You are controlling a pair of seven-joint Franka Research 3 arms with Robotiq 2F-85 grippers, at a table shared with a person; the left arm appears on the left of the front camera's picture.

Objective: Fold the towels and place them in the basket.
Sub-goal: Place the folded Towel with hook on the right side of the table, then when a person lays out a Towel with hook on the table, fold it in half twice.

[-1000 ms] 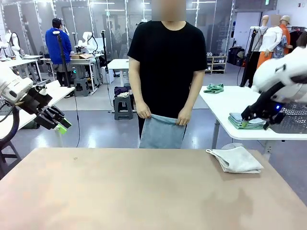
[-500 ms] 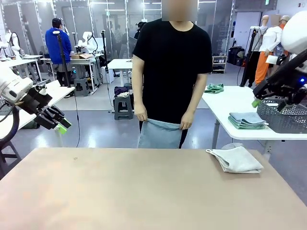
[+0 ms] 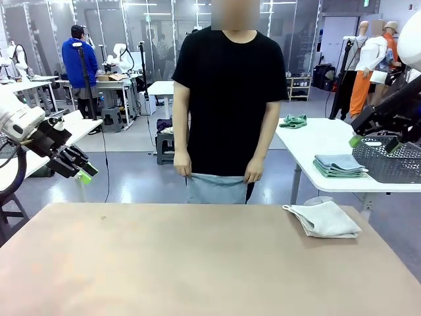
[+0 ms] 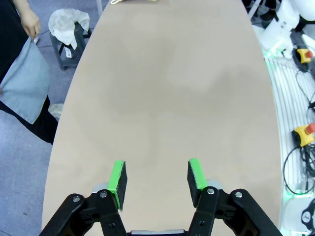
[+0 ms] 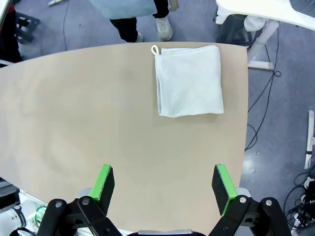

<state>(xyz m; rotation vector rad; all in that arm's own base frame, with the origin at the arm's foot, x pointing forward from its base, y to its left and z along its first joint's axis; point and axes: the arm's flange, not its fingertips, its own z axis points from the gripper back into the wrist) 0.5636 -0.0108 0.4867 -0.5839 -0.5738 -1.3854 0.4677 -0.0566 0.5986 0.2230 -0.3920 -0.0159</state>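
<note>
The scene is being lit brightly and evenly from overhead, so only faint, soft shadows are being cast on the counter (image 3: 197, 263). In both wrist views the counter's edges are being bowed by wide-angle distortion, while detail is being rendered sharp nearly everywhere.

Off-white towel (image 3: 323, 219) folded square, flat at the counter's (image 3: 197, 263) far right; pale blue towel (image 3: 216, 189) hanging beyond its far edge, held by the top corners; folded blue-green stack (image 3: 339, 164) just left of the dark mesh basket (image 3: 391, 168), farther right.
</note>
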